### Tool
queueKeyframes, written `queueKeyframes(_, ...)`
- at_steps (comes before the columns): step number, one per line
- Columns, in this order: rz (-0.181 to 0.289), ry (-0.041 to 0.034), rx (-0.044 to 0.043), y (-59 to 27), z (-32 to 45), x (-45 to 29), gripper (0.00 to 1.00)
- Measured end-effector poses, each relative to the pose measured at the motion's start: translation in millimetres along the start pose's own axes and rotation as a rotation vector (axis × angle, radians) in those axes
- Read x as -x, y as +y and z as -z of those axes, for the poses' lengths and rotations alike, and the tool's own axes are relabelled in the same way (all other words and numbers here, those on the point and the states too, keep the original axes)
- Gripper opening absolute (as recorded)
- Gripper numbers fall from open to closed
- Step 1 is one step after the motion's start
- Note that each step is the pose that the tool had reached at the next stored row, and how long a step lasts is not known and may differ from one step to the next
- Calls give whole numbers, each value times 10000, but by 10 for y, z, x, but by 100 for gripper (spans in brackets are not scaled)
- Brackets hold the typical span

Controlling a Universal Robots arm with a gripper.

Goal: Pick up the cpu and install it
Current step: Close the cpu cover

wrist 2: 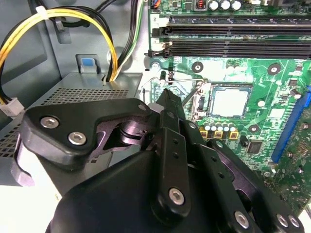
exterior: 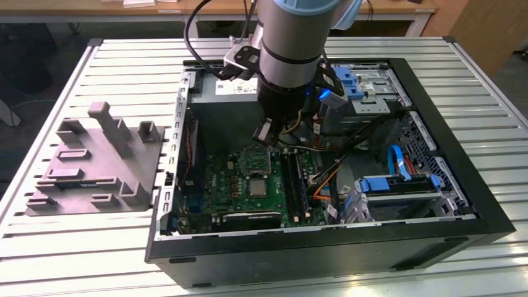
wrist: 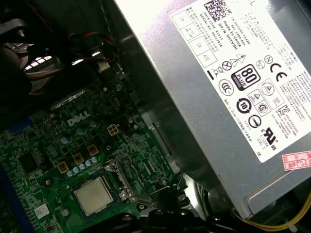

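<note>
Cpu [wrist: 94, 195] seated flat in motherboard [exterior: 247, 179] socket, ready for latching; gripper [wrist 2: 167, 97] above at its 12 o'clock in the exterior view, fingers together, holding nothing.

Silver-grey cpu [wrist: 94, 195], green motherboard [exterior: 239, 182], black fingers [wrist 2: 170, 109], grey holder block [exterior: 95, 164], yellow cables [wrist 2: 104, 34]

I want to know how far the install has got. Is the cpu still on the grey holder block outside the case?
No, in the first wrist view the cpu lies in the socket on the green motherboard.
</note>
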State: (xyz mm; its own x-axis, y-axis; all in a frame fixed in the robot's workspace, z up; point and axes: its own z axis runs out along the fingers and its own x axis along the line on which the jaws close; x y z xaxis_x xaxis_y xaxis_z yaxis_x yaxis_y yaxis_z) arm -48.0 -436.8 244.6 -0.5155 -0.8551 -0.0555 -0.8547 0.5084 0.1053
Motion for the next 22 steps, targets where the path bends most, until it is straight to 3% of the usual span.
queueKeyframes(6, 14, 212, -125, 0, 0, -4, 11)
queueKeyframes(13, 26, 227, -133, -2, 0, -10, 11)
queueKeyframes(22, 109, 327, -182, -16, 4, -33, 11)
